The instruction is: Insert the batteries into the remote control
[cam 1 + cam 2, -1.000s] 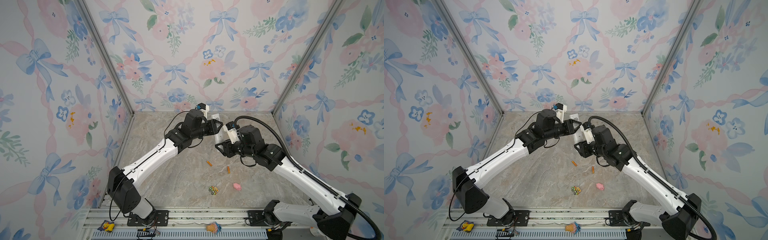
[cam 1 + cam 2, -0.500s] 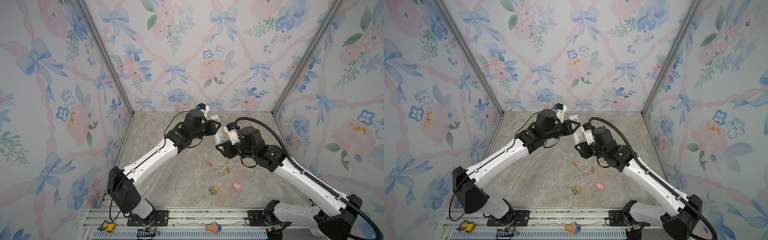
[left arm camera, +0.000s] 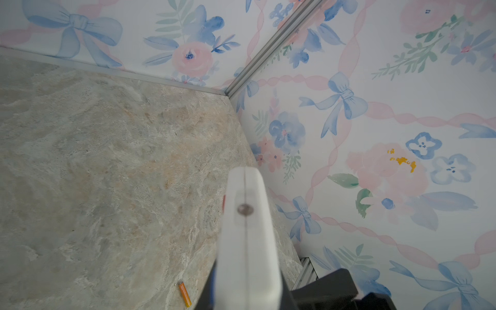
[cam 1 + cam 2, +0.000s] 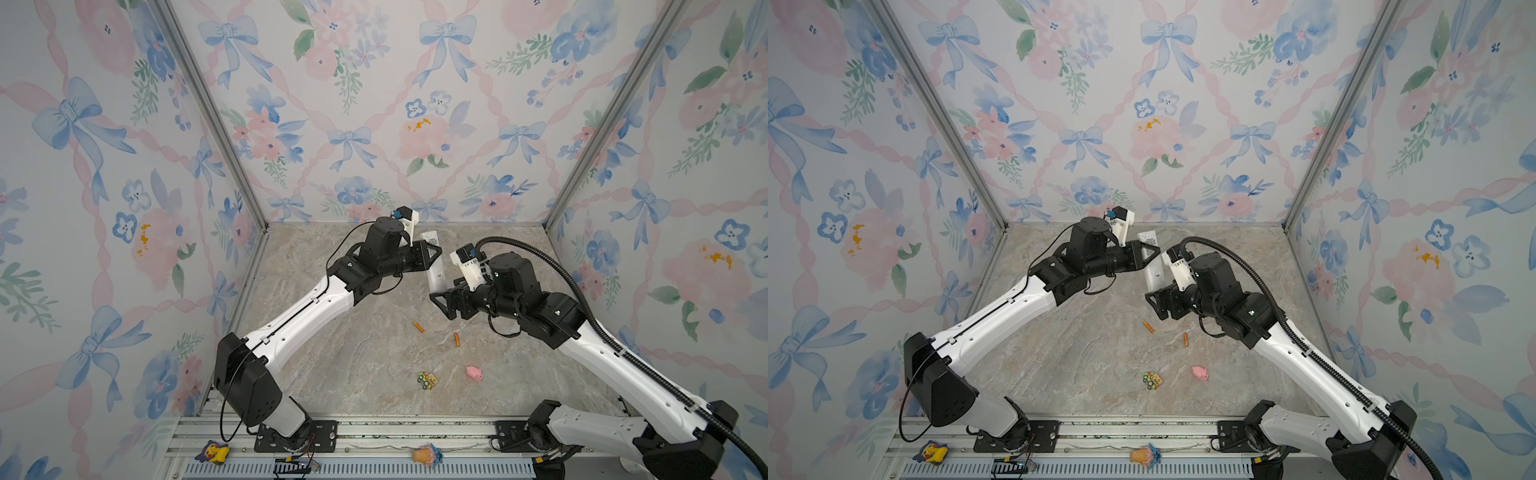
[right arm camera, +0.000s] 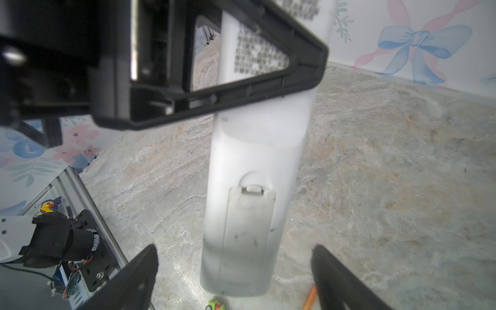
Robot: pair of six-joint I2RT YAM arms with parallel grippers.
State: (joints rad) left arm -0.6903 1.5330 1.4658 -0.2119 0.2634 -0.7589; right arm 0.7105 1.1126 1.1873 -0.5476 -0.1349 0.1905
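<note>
The white remote control (image 4: 434,266) (image 4: 1152,274) hangs in the air at the back of the table, held near its upper end. My left gripper (image 4: 436,250) (image 4: 1156,250) is shut on it. In the left wrist view the remote (image 3: 248,228) sticks out from between the jaws. My right gripper (image 4: 441,306) (image 4: 1157,306) is open just below, its fingers wide apart on either side of the remote's lower end (image 5: 255,161) and not touching it. The back cover (image 5: 249,228) is closed. Two orange batteries (image 4: 418,327) (image 4: 457,339) lie on the table below.
A pink pig toy (image 4: 473,372) and a small green toy car (image 4: 427,380) lie nearer the front. A duck (image 4: 214,452) and another small toy (image 4: 426,455) sit on the front rail. Floral walls close in the back and both sides.
The right gripper has opened and let go of the remote's lower end. The left gripper has closed on the remote and now holds it alone.
</note>
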